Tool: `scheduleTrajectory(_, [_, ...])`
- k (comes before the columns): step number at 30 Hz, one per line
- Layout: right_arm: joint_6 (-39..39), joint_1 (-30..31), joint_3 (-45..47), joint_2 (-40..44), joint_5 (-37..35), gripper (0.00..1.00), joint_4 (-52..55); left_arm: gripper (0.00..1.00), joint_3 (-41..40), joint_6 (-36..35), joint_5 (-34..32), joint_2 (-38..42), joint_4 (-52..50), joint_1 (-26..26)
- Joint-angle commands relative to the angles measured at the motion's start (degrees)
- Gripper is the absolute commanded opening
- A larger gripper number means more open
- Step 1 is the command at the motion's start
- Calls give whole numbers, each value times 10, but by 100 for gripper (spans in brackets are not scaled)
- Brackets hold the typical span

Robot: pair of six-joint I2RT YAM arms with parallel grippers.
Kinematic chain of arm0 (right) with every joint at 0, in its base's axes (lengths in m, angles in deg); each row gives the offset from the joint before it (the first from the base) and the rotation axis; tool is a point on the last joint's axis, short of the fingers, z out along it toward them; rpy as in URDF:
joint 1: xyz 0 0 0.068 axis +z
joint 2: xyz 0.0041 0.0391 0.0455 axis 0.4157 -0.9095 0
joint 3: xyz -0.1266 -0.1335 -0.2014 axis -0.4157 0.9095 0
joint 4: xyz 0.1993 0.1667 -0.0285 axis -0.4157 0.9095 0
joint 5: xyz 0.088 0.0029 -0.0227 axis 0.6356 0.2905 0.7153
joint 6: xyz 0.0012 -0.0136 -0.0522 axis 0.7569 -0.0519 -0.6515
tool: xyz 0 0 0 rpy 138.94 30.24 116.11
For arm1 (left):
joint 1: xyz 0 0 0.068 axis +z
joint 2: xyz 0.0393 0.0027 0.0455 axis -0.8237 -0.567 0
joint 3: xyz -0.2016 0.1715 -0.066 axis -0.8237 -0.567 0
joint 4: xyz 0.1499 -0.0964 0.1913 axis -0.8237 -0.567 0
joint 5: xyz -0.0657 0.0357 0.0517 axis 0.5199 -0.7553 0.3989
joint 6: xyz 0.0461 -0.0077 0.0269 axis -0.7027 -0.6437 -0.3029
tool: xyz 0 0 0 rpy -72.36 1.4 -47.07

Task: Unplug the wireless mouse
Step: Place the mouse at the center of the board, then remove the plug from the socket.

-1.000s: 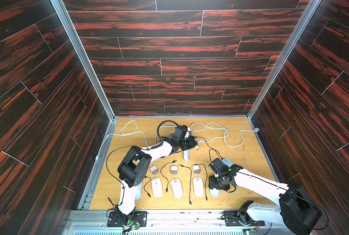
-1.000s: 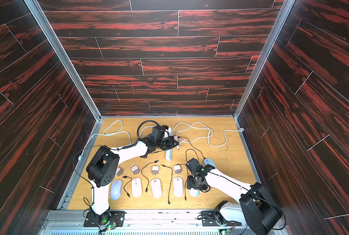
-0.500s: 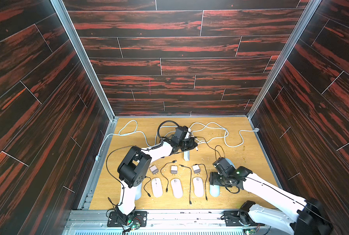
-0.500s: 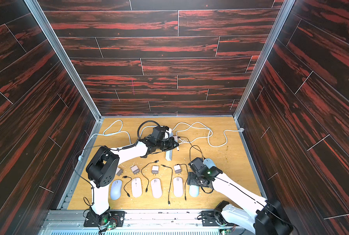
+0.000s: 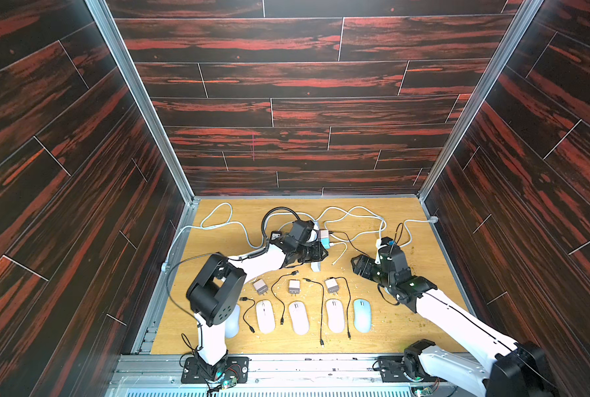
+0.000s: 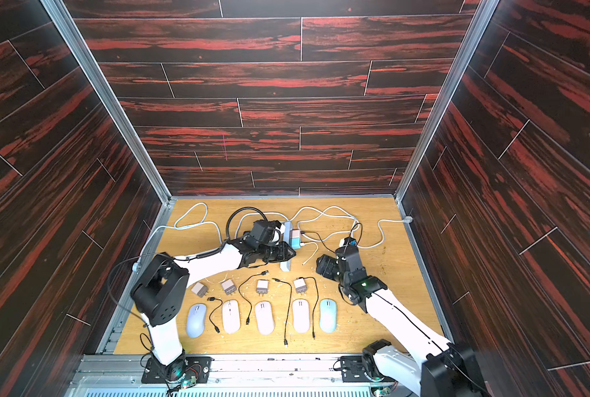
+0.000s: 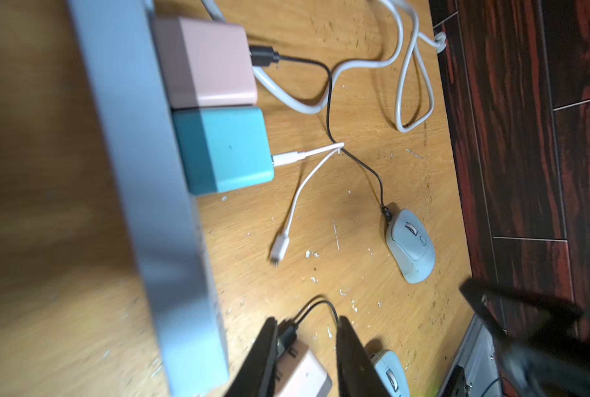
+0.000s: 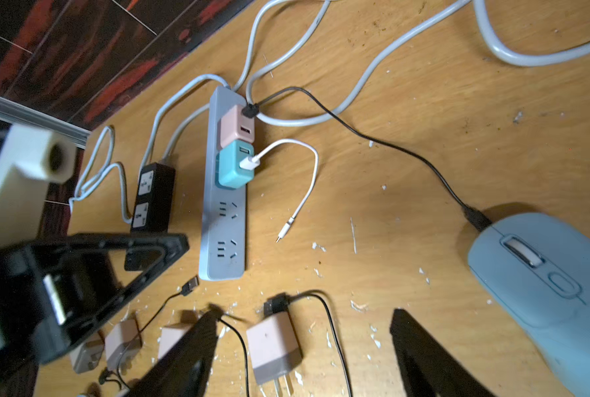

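The wireless mouse (image 7: 410, 245), pale blue, lies on the wooden floor; it also shows in the right wrist view (image 8: 544, 285). A black cable (image 7: 329, 103) runs from its nose to the pink charger (image 7: 207, 62) plugged into the grey power strip (image 7: 142, 172). In both top views the right arm hides the mouse. My left gripper (image 5: 321, 256) hovers over the strip's near end, fingers (image 7: 352, 357) slightly apart and holding nothing. My right gripper (image 8: 303, 343) stands wide open and empty just beside the mouse, above a loose pink charger (image 8: 274, 347).
A teal charger (image 7: 224, 147) sits beside the pink one with a loose white cable (image 7: 300, 189). Several mice (image 5: 298, 318), unplugged chargers (image 5: 294, 286) and black cables lie in rows near the front edge. White cords loop at the back; a black socket block (image 8: 152, 199) lies beside the strip.
My right gripper has left the pale blue mouse in the front row and moved back toward the middle. My left gripper's jaws have parted from shut.
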Motion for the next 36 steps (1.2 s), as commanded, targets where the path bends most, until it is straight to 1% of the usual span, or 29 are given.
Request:
scheduleTrajectory(1, [0,-11,-40,-54,102,72,-84,32,-27,-26,-44,46,-11,6])
scheduleTrajectory(3, [8,-12,-53,-87,141,69,-121,32,-34,-30,-57,64,-21,11])
scheduleTrajectory(5, [25,-12,-57,-119,164,67,-161,42,-36,-37,-73,66,-32,13])
scheduleTrajectory(9, [44,-12,-74,-170,167,65,-186,63,-11,-63,-106,52,-76,12])
scheduleTrajectory(12, [66,-15,-79,-195,168,64,-200,74,11,-77,-120,21,-104,9])
scheduleTrajectory(17, [100,-24,-72,-214,165,64,-215,78,48,-92,-126,-24,-137,-1])
scheduleTrajectory(20, [113,-32,-63,-215,175,64,-226,78,60,-89,-127,-48,-137,-5])
scheduleTrajectory(23, [113,-34,-57,-209,178,64,-227,75,77,-84,-129,-71,-143,-8])
scheduleTrajectory(28, [103,-34,-59,-205,185,64,-217,65,104,-84,-126,-99,-154,-10])
scheduleTrajectory(30, [101,-34,-60,-206,187,64,-215,56,109,-83,-121,-108,-155,-10])
scheduleTrajectory(33, [99,-34,-61,-211,187,64,-216,46,110,-79,-114,-114,-154,-10])
scheduleTrajectory(36, [96,-34,-66,-226,208,64,-230,43,104,-71,-105,-116,-146,-10])
